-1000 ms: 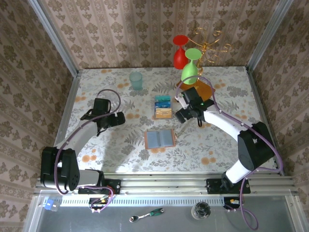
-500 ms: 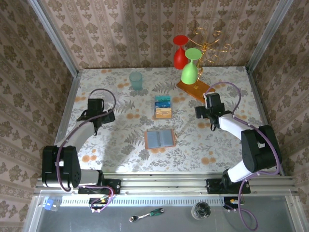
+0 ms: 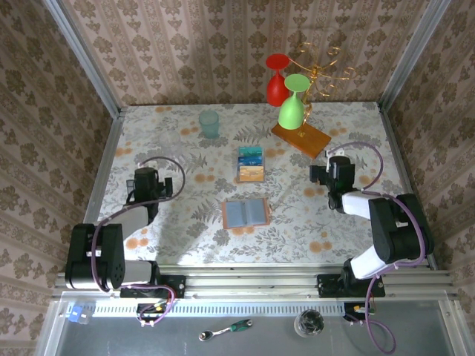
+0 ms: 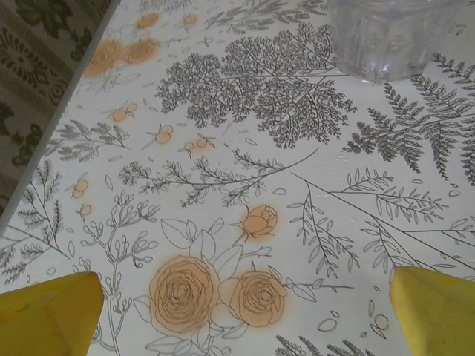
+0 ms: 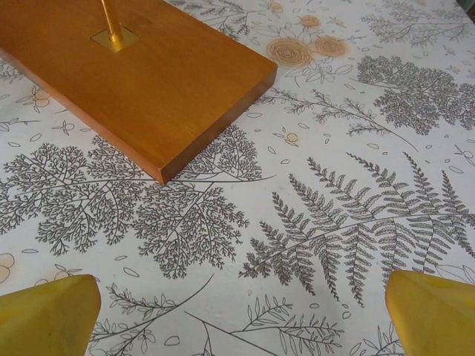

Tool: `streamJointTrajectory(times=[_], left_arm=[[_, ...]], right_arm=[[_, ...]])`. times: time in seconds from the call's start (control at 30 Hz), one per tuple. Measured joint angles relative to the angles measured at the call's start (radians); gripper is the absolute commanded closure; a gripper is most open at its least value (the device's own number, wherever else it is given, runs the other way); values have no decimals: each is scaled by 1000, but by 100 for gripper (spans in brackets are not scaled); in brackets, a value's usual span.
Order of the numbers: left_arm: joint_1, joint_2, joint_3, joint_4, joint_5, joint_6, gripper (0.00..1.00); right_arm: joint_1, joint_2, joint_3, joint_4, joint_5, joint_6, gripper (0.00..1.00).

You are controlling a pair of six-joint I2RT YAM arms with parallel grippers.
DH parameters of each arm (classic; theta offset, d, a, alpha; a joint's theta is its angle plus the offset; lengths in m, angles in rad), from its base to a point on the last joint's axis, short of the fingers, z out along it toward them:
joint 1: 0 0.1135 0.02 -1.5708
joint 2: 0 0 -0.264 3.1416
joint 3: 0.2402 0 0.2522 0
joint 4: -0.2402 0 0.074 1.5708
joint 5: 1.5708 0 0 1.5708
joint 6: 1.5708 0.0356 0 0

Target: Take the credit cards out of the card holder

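Both hands are spread wide and carry nothing. I have the left hand (image 3: 147, 182) low over the left side of the surface (image 3: 334, 222) and the right hand (image 3: 338, 172) low over the right side, each well apart from the task's things. In the left wrist view its yellow fingertips (image 4: 44, 315) frame bare floral cloth. In the right wrist view they frame cloth just short of the wooden rack base (image 5: 148, 81).

Between the arms, near the middle of the surface, a card holder (image 3: 247, 213) lies open and flat, grey-blue panels up. I cannot tell whether anything is tucked in its pockets.

I expect the holder to be soft, light leather that skids or folds if tugged. I would pin one panel with one hand and draw any card out by its exposed edge with the other.

Just beyond it, apart from it, the credit cards (image 3: 251, 165) sit staggered in the pockets of another card holder, teal farther away and orange nearer. They look still tucked in.

I judge the cards stiff, thin and slick. Lying flat, they give little to pinch, so I would take the top one by its exposed edge.
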Motion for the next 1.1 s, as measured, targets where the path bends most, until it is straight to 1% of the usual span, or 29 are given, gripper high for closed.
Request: streamJointTrajectory(times=[0.13,0.3,0.53,0.63,0.8,0.97,1.1], left_arm=[[31,14,-23,156,56,20,0],[87,58,-31,314,158,16,0],[97,182,-31,443,270,16,0],[91,217,-32,481,288,21,0],[74,223,-34,509,297,32,0],[35,223,-48,542,256,50,0],[29,223,-51,554,240,58,0]], right_arm=[[-10,-16,-68,99,-24,1,0],[-37,-16,-95,195,-78,12,0],[-51,-14,-96,252,-118,22,0],[-51,-13,-101,272,-132,22,0],[-51,-12,-105,277,-135,22,0],[-51,-12,-106,281,-135,22,0],[-51,-12,-106,280,-135,22,0]])
